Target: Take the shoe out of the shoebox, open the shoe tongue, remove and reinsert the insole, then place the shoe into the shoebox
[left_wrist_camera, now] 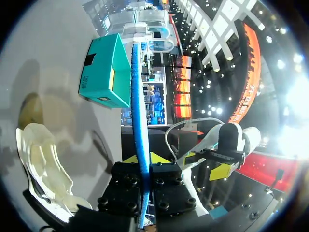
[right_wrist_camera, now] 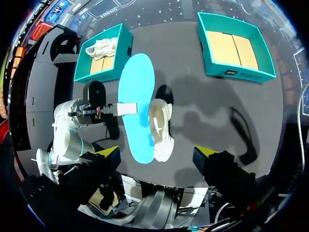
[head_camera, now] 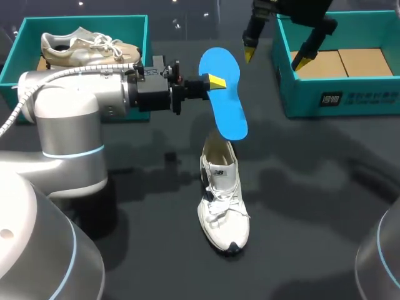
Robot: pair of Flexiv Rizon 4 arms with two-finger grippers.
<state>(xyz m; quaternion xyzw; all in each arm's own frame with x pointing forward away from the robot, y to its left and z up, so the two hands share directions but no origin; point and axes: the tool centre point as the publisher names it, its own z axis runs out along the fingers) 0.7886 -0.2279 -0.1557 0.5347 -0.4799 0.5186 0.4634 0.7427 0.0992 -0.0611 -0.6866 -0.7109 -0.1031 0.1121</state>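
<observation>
My left gripper [head_camera: 212,81] is shut on the edge of a blue insole [head_camera: 224,100] and holds it in the air above the heel of a white shoe [head_camera: 223,203]. That shoe stands upright on the dark table, toe toward me. In the left wrist view the insole [left_wrist_camera: 137,111] runs edge-on out between the fingers of the left gripper [left_wrist_camera: 143,162], with the shoe [left_wrist_camera: 43,164] lying below and beside it. My right gripper [head_camera: 275,57] hangs open, high over the left rim of the right shoebox [head_camera: 337,100]. From the right wrist view, the right gripper [right_wrist_camera: 157,154] looks down on the insole [right_wrist_camera: 137,96] and shoe [right_wrist_camera: 163,128].
The teal right shoebox [right_wrist_camera: 236,72] holds only a cardboard liner. A second teal box [head_camera: 81,20] at the back left holds another pale shoe [head_camera: 87,49]. My left arm's big silver body [head_camera: 69,119] fills the left side.
</observation>
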